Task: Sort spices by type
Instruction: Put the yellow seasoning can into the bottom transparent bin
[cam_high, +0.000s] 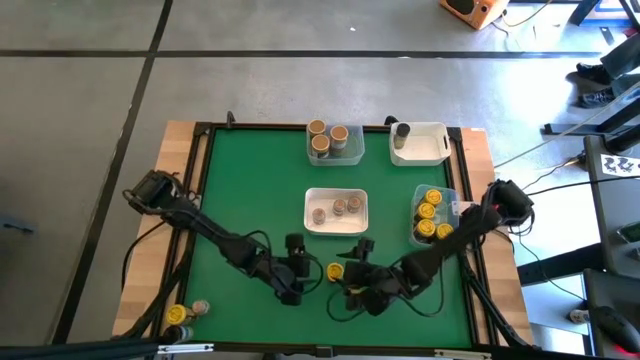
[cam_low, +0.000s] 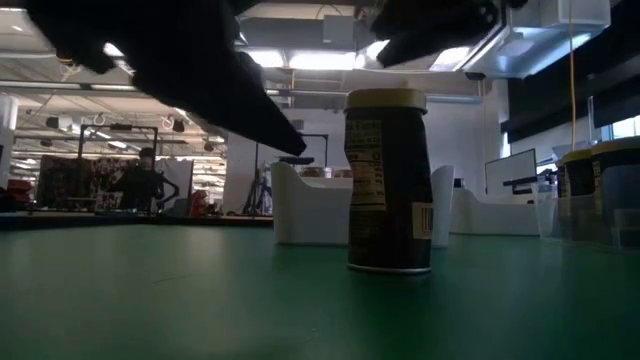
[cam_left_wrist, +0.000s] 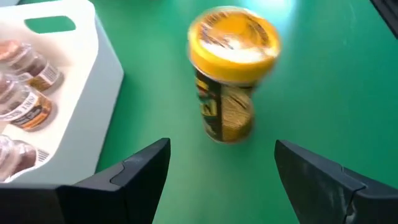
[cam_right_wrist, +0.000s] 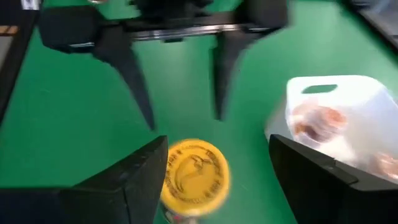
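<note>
A yellow-lidded spice jar (cam_high: 336, 271) stands upright on the green mat near the near edge. It shows tall in the low view (cam_low: 388, 180). My left gripper (cam_high: 308, 272) is just to its left and open, and the jar (cam_left_wrist: 233, 68) sits ahead of its fingertips (cam_left_wrist: 221, 146). My right gripper (cam_high: 354, 277) is just to the jar's right, also open. In the right wrist view the jar's lid (cam_right_wrist: 194, 176) sits low between the two fingers (cam_right_wrist: 217, 143), close to one of them, and the left gripper's fingers (cam_right_wrist: 180, 81) show beyond it.
A white tray (cam_high: 312, 196) mid-table holds jars lying down. A clear tray (cam_high: 335, 158) at the far edge holds tan-lidded jars, and a white tray (cam_high: 440, 135) beside it holds one grey-lidded jar. A clear tray (cam_high: 449, 196) on the right holds yellow-lidded jars. Three jars (cam_high: 176, 314) sit at the near-left corner.
</note>
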